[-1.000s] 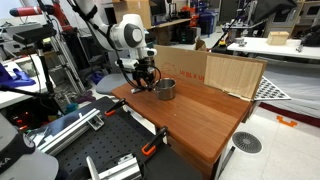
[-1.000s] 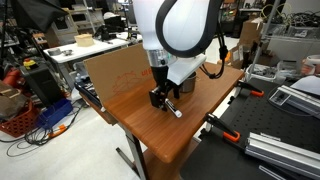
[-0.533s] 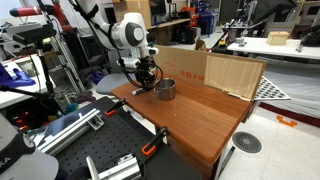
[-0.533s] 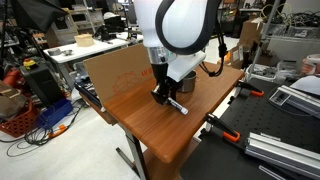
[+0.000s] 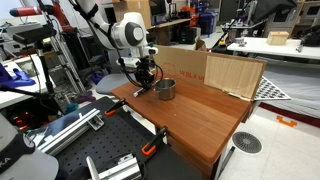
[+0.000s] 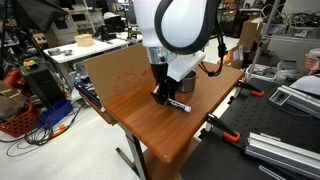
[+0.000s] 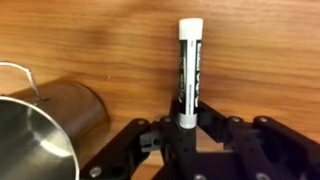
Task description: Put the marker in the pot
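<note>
The marker (image 7: 188, 70) is a dark stick with a white cap, lying on the wooden table (image 7: 90, 40) and pointing away from the wrist camera. My gripper (image 7: 183, 122) is shut on the marker's near end, fingers pressed against both sides. In an exterior view the marker (image 6: 180, 104) sticks out from under the gripper (image 6: 162, 96) at table level. The pot (image 7: 40, 125), small, silvery and round with a wire handle, stands just beside the gripper; in an exterior view the pot (image 5: 165, 89) sits right next to the gripper (image 5: 146, 84).
A large brown cardboard panel (image 5: 232, 72) stands on the table behind the pot; in an exterior view the panel (image 6: 115, 72) lines the far edge. Orange clamps (image 5: 150, 150) grip the black board beside the table. Lab benches and equipment surround the table.
The jaws have closed from open onto the marker's end. The arm has barely moved.
</note>
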